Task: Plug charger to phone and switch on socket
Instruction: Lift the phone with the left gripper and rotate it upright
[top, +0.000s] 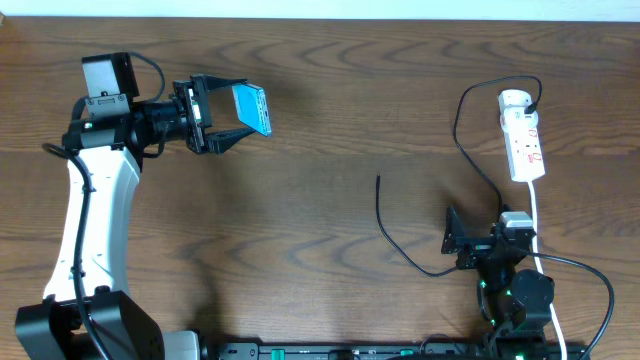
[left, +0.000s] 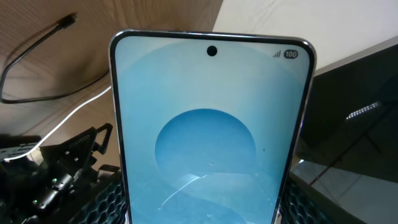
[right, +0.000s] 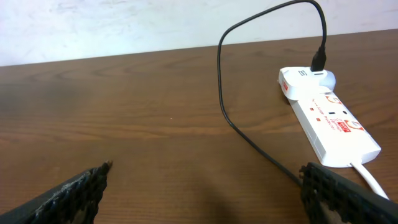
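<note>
My left gripper (top: 228, 112) is shut on the phone (top: 254, 108) and holds it above the table at the far left, bright blue screen showing. In the left wrist view the phone (left: 211, 137) fills the frame between my fingers. The charger cable (top: 462, 120) is plugged into the far end of the white socket strip (top: 525, 135) and loops down across the table. Its loose plug tip (top: 378, 179) lies mid-table, also seen in the left wrist view (left: 66, 22). My right gripper (top: 450, 232) is open and empty, low at the near right, facing the strip (right: 329, 121) and cable (right: 221, 93).
The strip's thick white cord (top: 537, 215) runs toward the near edge past my right arm. The right arm's base and black cables (top: 520, 295) sit at the near right. A pale wall (right: 124, 25) lies behind the table's far edge.
</note>
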